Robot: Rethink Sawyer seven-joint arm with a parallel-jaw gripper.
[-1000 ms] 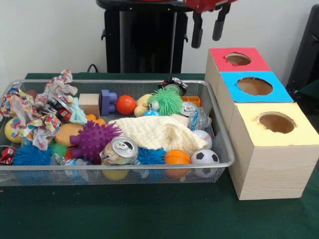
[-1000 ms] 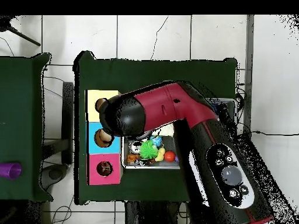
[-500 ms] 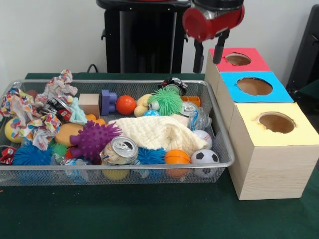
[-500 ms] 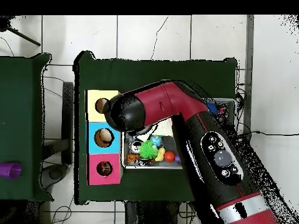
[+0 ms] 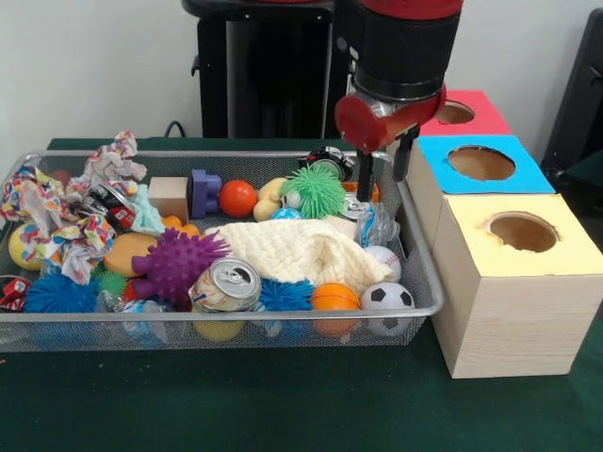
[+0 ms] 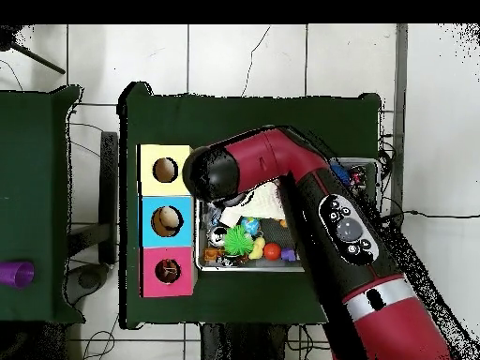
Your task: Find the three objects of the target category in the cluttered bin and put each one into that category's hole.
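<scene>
The red and black robot arm is reaching down over the silver wire mesh bin, at the corner nearest the wooden box with the red, blue and yellow hole tops. Its black two-fingered gripper is hanging with the fingers parted and nothing between them, just above a crushed silver drink can and beside a green spiky rubber ball.

In the overhead view the arm is covering most of the bin, and the gripper itself is hidden under it.

Inside the bin, a cream knitted cloth is lying in the middle, with a purple spiky ball and an upright silver can on its side away from the box. A small soccer ball, an orange ball and a baseball are sitting in the bin's corner closest to the yellow hole.
</scene>
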